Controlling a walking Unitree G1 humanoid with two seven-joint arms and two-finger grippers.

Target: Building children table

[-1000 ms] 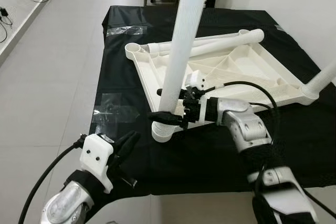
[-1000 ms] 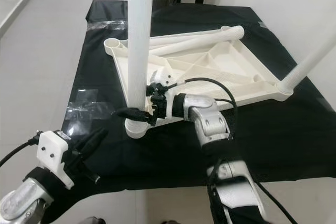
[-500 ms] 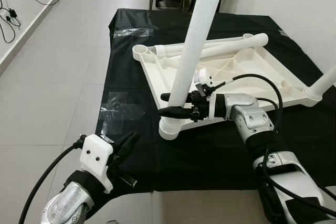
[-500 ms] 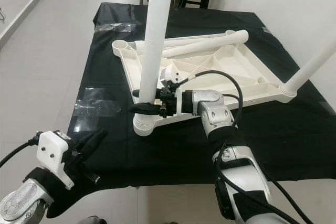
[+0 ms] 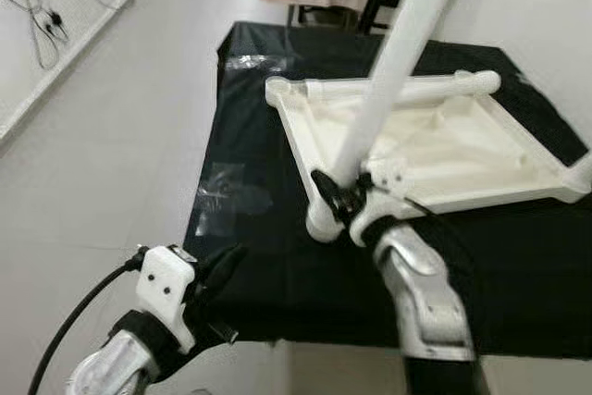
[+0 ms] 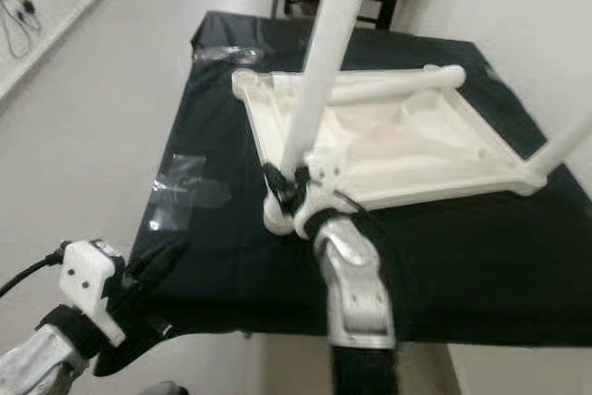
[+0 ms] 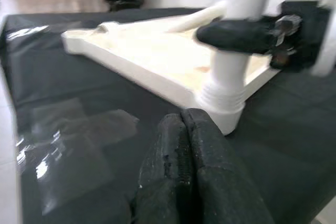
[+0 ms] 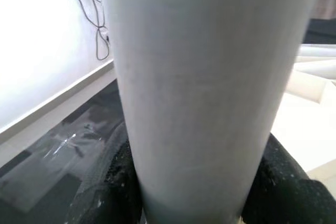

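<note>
Change since the earlier frame: my view has swung, so the whole scene sits differently; against the tabletop, my right arm now reaches in from lower centre rather than from the right, and the leg leans more toward the upper right.

Step in hand: seating a table leg [image 5: 393, 67] into the near corner socket [image 5: 320, 221] of the upturned tabletop [image 5: 444, 150]. I judge the leg entered but not yet square.

Right gripper [image 5: 335, 193]: centre of frame, clamped around the leg just above the socket; the right wrist view has a finger [image 8: 113, 182] on each side of the tube.

Left gripper [image 5: 217, 270]: lower left, idle off the table edge, fingers [image 7: 184, 161] pressed together, holding nothing.

Next move, my judgement: bring the leg upright and press it down, with the tabletop kept from sliding on the black cloth [image 5: 259, 173].

Item: white plastic, ribbed underside up, centre to right of frame; a loose leg [image 5: 407, 90] lies along its far edge; a fitted leg [image 6: 564, 141] rises at right.
</note>
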